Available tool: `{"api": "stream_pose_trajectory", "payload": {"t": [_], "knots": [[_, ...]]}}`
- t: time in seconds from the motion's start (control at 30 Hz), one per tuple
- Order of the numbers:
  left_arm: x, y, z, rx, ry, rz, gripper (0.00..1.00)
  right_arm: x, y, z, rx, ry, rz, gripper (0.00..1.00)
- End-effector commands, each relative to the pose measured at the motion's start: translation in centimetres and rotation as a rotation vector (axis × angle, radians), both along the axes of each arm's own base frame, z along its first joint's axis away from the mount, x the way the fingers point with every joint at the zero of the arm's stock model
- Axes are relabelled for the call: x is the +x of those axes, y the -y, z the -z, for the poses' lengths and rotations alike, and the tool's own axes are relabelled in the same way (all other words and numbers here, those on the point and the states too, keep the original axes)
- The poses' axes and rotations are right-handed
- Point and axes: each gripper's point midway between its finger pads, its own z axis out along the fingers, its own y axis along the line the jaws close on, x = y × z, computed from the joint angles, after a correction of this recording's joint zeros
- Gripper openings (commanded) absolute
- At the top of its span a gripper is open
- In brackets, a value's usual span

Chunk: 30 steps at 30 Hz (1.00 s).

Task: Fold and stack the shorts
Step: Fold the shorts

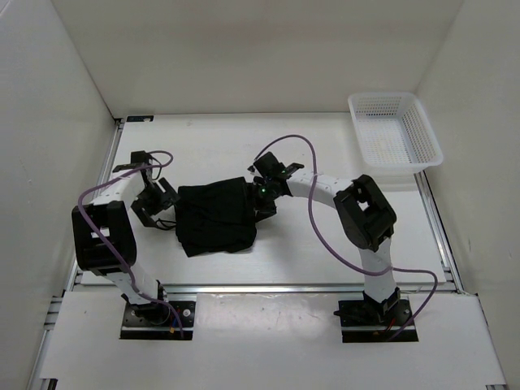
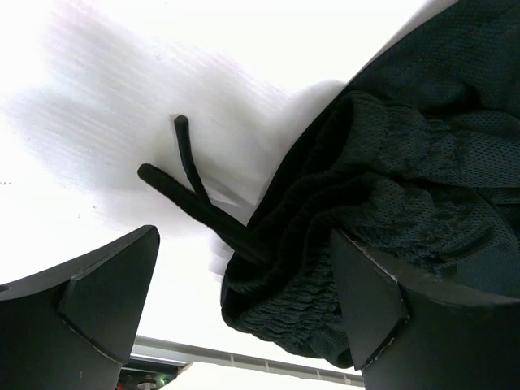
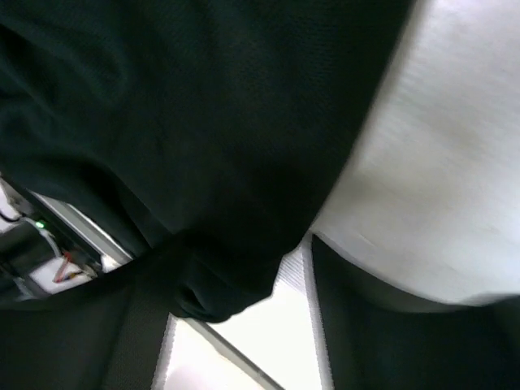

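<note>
Shorts (image 1: 215,218) are lying bunched mid-worktop (image 1: 325,146), the left gripper (image 1: 165,207) hovering open at their waistband, the right gripper (image 1: 264,199) closing; a finger catching the loose drawstring (image 2: 191,191) could be dragging the fold apart.

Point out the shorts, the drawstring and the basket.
shorts (image 1: 215,215): top external view, middle of the folded fabric.
drawstring (image 2: 189,162): left wrist view, upper cord, midway along.
basket (image 1: 394,130): top external view, bare mesh floor.
</note>
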Motion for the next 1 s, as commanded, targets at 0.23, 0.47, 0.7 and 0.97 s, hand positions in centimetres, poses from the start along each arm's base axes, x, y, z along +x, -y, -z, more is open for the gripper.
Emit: {"api": "stream_pose_trajectory", "payload": {"t": [0.23,0.47,0.7,0.97], "knots": [[1.6,0.0,-2.7,0.002,0.125,0.093,0.98,0.2,0.4,0.7,-0.007,0.018,0.05,0.0],[1.7,1.3,-7.3,-0.013,0.246,0.187,0.99,1.7,7.1,0.6,-0.113,0.092,0.206,0.0],[2.7,3.7,-11.7,-0.069,0.342,0.26,0.99,1.8,12.5,-0.3,-0.21,0.164,0.327,0.13],[3.1,3.5,-17.5,-0.017,0.507,0.277,0.99,3.2,21.7,-8.0,-0.369,0.406,0.625,1.0]]}}
